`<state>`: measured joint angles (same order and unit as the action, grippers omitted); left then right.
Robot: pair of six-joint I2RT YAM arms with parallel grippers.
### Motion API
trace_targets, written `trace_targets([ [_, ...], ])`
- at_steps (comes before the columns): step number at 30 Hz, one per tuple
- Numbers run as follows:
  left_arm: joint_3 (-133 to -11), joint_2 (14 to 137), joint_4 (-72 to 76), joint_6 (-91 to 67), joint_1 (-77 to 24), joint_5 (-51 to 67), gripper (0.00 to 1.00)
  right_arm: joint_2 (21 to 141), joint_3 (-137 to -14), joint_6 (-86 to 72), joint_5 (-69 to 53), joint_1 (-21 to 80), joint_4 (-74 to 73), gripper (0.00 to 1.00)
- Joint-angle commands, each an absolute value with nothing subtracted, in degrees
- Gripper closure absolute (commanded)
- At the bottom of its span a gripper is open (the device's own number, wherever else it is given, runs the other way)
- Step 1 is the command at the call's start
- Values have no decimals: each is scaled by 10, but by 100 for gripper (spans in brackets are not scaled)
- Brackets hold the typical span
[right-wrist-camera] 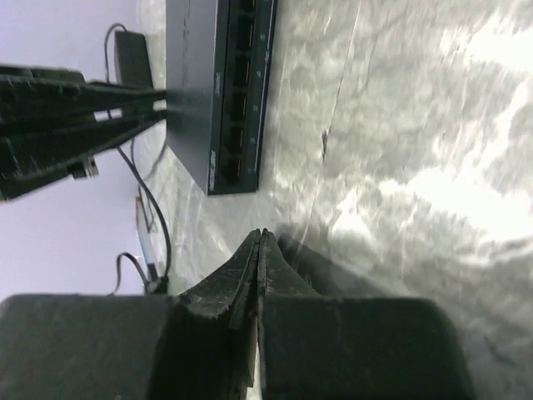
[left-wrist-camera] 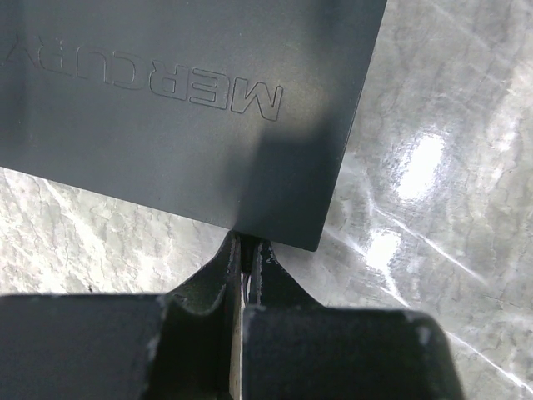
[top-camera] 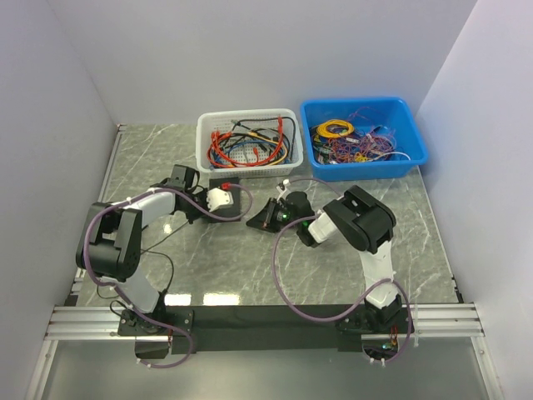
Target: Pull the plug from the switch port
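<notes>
While the left gripper (left-wrist-camera: 244, 250), jaws pressed together, touches the flat matte-black rectangular switch (left-wrist-camera: 166, 117) at its edge, the right gripper (right-wrist-camera: 260, 243) faces the ports (right-wrist-camera: 237, 108). Its jaws meet, empty.

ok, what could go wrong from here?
1. Right gripper is shut with nothing visible between its fingers, short of the switch; the ports in view look empty, so it may pull nothing.
2. Left gripper meets the switch only near one corner; it could pivot.
</notes>
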<state>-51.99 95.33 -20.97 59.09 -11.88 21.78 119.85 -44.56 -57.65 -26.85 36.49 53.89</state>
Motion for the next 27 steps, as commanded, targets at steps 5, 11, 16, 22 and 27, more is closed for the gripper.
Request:
trace_targets([
  [5,-513,960,-315,590,-114,249,99,1079,-382,-445,-171,403,512,93],
  [11,-509,945,-331,549,-169,285,99,1015,-329,-516,-95,405,501,57],
  [16,-515,939,-308,474,-207,308,99,1012,-268,-631,-66,407,583,46],
  [22,-539,932,-251,362,-208,322,99,1048,-208,-793,-12,444,686,40],
  [27,-543,935,-243,343,-221,329,100,1073,-225,-858,54,476,709,38],
])
